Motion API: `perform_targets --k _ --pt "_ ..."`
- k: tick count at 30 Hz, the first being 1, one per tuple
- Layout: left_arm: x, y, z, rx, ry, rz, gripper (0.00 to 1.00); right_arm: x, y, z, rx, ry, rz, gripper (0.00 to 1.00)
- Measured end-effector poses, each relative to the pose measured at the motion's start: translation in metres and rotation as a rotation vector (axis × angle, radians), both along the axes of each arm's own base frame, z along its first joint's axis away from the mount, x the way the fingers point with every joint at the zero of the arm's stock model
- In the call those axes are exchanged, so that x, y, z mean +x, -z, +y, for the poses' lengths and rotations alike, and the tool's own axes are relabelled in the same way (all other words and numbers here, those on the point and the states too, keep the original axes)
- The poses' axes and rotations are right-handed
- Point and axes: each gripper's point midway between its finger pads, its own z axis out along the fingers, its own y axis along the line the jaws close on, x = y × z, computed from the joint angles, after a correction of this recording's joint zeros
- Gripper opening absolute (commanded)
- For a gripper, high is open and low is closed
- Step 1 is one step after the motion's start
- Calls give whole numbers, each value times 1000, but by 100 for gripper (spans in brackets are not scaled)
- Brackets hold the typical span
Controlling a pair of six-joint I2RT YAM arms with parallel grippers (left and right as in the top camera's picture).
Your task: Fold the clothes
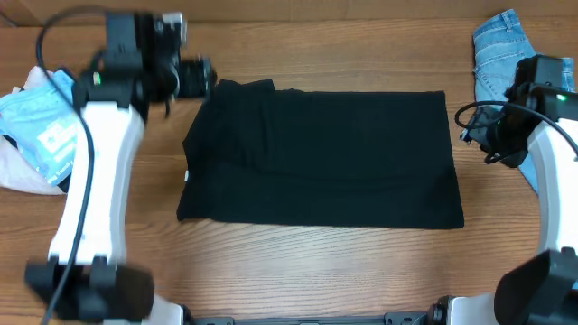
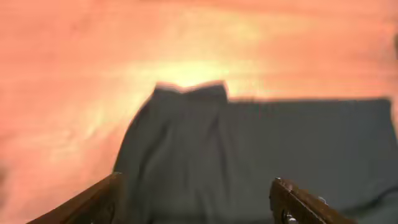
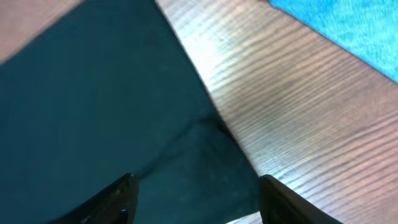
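**Left gripper (image 1: pixel 200 78) and right gripper (image 1: pixel 480 135) empty above the black T-shirt (image 1: pixel 325 158)**

Overhead view: the T-shirt lies flat as a wide rectangle mid-table (image 1: pixel 316 266), with a small flap jutting past its far-left corner. The left gripper hovers just beside that corner and the right gripper is near the right edge. The sky-blue garment (image 1: pixel 45 126) and the jeans (image 1: pixel 501 50) lie off to either side, apart from the shirt.

Left wrist view (blurred): both fingers (image 2: pixel 93 199) stand wide apart with nothing between them, and the flap lies ahead. The step in hand is probably a fresh hold for the next fold. A good pinch here would take in every layer at the corner, flap included.

Right wrist view: the fingers (image 3: pixel 118 196) are likewise spread and empty, above the shirt's right edge, where a lower layer peeks out. The grip is best set inward of the edge to catch both layers. A low lift with both arms moving together should keep the cloth smooth.
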Motion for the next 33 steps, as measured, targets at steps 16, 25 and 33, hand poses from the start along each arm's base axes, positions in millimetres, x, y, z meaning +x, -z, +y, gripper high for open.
perform_targets --k 16,25,33 --pt "83 206 -29 -199 89 382 70 -2 -2 9 42 -37 -1 65" --pt "89 217 -18 -132 55 379 71 -3 -2 9 43 -37 1 65" --pt "129 184 -16 -118 57 197 73 -3 -2 9 43 -37 2 65"
